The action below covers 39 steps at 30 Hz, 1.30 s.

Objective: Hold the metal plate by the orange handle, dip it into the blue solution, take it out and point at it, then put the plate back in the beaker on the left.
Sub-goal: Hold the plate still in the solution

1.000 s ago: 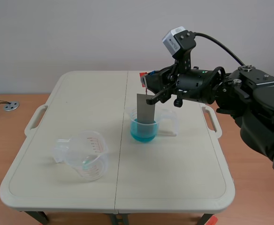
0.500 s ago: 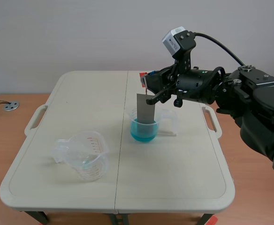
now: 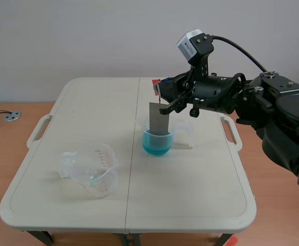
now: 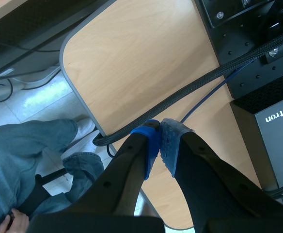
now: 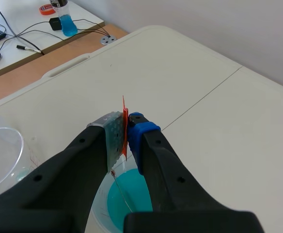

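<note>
A grey metal plate hangs upright with its lower edge in the blue solution of a clear beaker at the table's middle. My right gripper is shut on the plate's thin orange handle, which shows pinched between the pads in the right wrist view, above the blue liquid. An empty clear beaker with red marks stands on the table's left front. My left gripper is shut on nothing, off the table over a wooden desk; it is not in the scene view.
The white folding table has a centre seam and side handles. In the left wrist view a black cable crosses a wooden desk, with black equipment beyond and a person's jeans-clad legs on the floor side.
</note>
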{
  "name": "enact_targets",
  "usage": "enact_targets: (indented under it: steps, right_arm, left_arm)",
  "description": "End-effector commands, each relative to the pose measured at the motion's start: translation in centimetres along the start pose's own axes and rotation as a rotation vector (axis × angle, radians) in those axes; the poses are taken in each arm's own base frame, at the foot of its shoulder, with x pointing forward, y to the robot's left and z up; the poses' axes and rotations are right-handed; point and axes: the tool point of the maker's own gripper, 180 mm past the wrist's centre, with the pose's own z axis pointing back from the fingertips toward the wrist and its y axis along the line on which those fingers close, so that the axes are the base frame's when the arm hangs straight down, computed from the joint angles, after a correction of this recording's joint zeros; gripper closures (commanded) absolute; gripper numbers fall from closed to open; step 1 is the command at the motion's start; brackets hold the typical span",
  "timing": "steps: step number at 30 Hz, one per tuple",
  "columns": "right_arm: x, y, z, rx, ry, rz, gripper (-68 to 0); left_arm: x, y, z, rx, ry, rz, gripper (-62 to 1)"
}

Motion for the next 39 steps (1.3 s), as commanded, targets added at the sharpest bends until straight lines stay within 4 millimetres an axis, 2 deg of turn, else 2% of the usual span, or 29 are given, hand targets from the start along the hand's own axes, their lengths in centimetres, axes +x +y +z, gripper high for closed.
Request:
enact_targets:
  steps: [1,39]
  right_arm:
    - [1.08,-0.54,-0.13,-0.006,-0.019,0.014,-1.3]
    - [1.83,-0.53,-0.11,-0.002,-0.056,0.016,-1.3]
  left_arm:
    - [0.33,-0.15,0.06,0.0,-0.012,0.009,-3.0]
    - [0.34,-0.16,0.05,0.0,-0.013,0.009,-3.0]
